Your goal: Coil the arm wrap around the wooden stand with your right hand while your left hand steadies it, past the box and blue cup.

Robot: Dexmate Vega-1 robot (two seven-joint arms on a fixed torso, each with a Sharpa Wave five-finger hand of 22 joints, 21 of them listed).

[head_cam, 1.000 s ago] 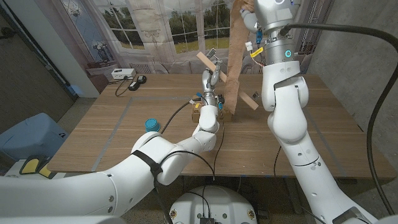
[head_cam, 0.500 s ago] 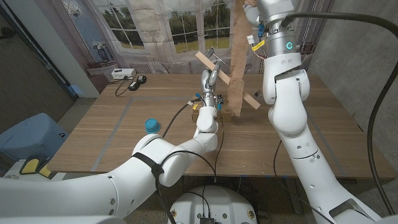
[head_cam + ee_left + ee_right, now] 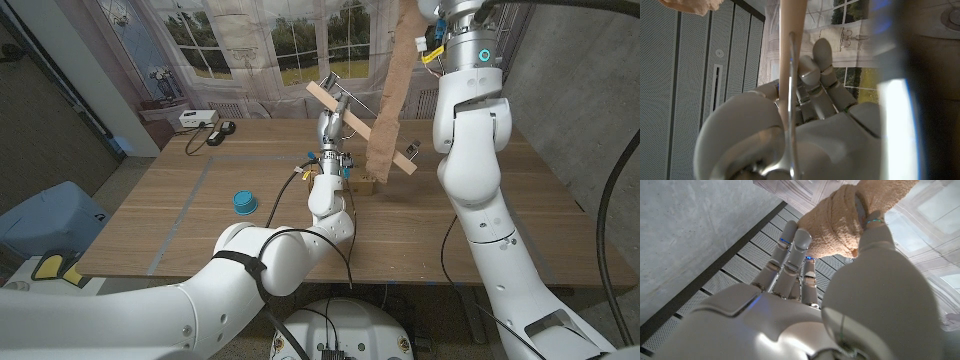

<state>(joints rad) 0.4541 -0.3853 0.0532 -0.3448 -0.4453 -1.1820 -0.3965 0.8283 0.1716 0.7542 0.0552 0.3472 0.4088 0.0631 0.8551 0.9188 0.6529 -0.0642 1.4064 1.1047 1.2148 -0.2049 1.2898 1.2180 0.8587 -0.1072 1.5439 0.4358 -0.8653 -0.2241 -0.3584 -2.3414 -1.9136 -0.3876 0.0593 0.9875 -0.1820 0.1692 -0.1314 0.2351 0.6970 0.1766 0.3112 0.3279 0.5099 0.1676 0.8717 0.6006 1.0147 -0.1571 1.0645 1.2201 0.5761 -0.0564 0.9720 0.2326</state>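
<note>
Wrapping is under way: the right hand [image 3: 805, 280], raised high above the table [image 3: 500, 215], pinches the arm wrap [image 3: 392, 95] so it hangs past the wooden stand [image 3: 355, 115]. Left hand [image 3: 332, 128] grips the stand's tilted crossbar, fingers curled. Next, seemingly, a pass around the crossbar.

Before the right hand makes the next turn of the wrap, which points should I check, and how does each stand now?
1. Right hand holds the arm wrap: ok, the end is bunched at its fingers.
2. Left hand grips the wooden stand: ok.
3. Wrap hangs free down to the stand's base: ok.
4. Wrap already coiled around the crossbar: cannot tell.
5. Blue cup is apart from the stand: ok.
6. Stand's base sits flat on the table: cannot tell.
</note>
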